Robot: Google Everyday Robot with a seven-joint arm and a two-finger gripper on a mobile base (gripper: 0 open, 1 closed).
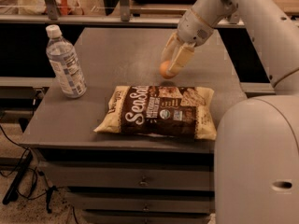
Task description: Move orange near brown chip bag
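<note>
Hovering over the table (117,45), gripper (170,68) clamped on orange (165,71), just behind the far long edge of the chip bag (159,112), which lies crosswise.

"Sens…" script on brown chip bag (159,113)

High near view down onto table (117,45), end effector (171,69) upper centre
</note>
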